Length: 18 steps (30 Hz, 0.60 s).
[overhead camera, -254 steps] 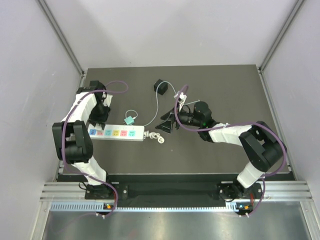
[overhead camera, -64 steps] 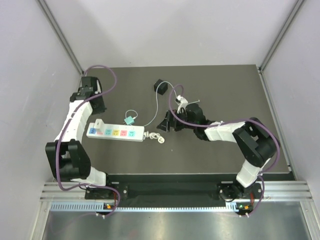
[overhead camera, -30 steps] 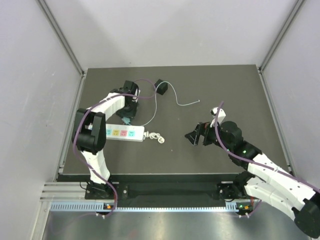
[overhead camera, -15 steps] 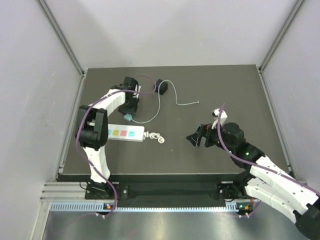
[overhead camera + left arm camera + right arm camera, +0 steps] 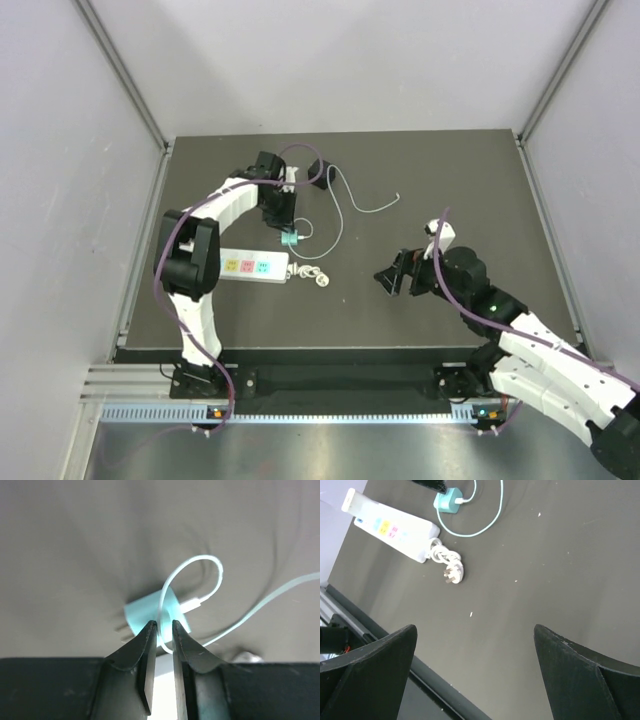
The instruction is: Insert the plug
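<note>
A small black cube lies at the back of the mat, with a long thin pale wire (image 5: 338,215) looping near it. A small teal adapter (image 5: 290,238) with prongs sits on the same wire, just behind the power strip; it also shows in the left wrist view (image 5: 145,614) and the right wrist view (image 5: 448,501). My left gripper (image 5: 286,226) (image 5: 163,628) is shut on the wire right at the teal adapter. My right gripper (image 5: 392,275) (image 5: 475,635) is open and empty over bare mat to the right.
The long white power strip (image 5: 250,266) (image 5: 395,530) with coloured sockets lies at the left. Its short coiled white cord and plug (image 5: 310,274) (image 5: 449,565) lie at its right end. The wire's free end (image 5: 397,198) rests mid-mat. Grey walls enclose the mat.
My left gripper moved right and a little forward, dragging the teal adapter and the wire loop with it. The right arm hardly moved in the last second.
</note>
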### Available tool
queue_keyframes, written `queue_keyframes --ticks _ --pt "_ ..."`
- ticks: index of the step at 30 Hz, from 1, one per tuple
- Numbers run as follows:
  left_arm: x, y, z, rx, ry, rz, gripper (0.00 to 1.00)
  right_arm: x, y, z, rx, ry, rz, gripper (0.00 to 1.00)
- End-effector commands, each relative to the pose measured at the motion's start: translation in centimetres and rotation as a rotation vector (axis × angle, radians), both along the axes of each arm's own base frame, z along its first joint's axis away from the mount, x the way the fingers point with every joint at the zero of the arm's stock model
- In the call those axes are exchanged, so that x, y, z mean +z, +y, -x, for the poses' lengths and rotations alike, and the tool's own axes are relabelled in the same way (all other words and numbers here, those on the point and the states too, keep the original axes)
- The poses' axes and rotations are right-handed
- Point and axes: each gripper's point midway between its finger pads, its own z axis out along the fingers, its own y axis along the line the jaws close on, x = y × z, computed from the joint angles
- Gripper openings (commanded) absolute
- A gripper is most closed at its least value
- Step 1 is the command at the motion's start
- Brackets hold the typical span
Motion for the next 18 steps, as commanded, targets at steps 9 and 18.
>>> queue_keyframes --ticks 9,18 --pt "11.0 -0.8 -1.3 0.074 -0.248 0.135 0.43 -0.7 1.8 -6.1 -0.108 0.016 0.135 1.0" --pt "14.0 4.7 0.8 0.404 -0.313 0.34 0.49 2.0 11.6 -10.4 -0.001 -0.036 0.143 0.93"
